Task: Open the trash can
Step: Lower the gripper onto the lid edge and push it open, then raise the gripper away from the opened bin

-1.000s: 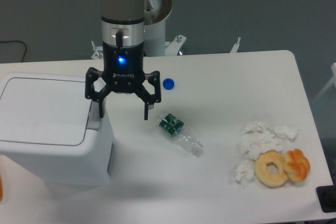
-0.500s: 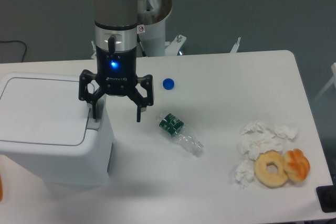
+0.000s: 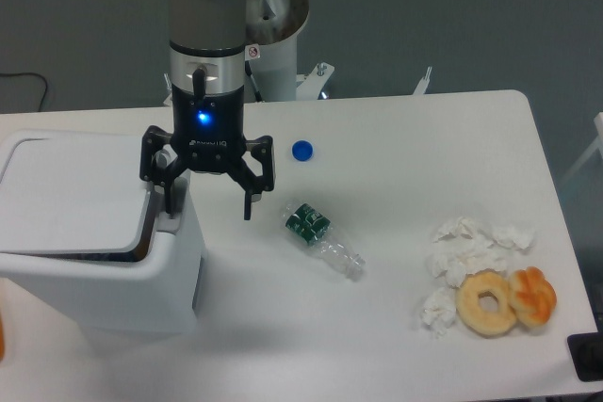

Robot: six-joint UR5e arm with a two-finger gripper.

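Note:
The trash can (image 3: 94, 280) is a large white boxy bin at the left of the table. Its flat lid (image 3: 71, 193) is lifted a little, with a dark gap showing under its front and right edges. My gripper (image 3: 208, 204) hangs open at the bin's right edge. One finger (image 3: 170, 197) is down on the grey push tab (image 3: 170, 223) at the bin's top right corner. The other finger (image 3: 250, 204) hangs free over the table beside the bin.
A crushed clear plastic bottle with a green label (image 3: 321, 240) lies right of the gripper. A blue bottle cap (image 3: 301, 150) lies behind it. Crumpled white tissues (image 3: 466, 251) and two doughnuts (image 3: 504, 300) lie at the right front.
My gripper moved left and down until one finger reached the push tab. Since half a second ago the lid has popped up and a dark gap has appeared under it.

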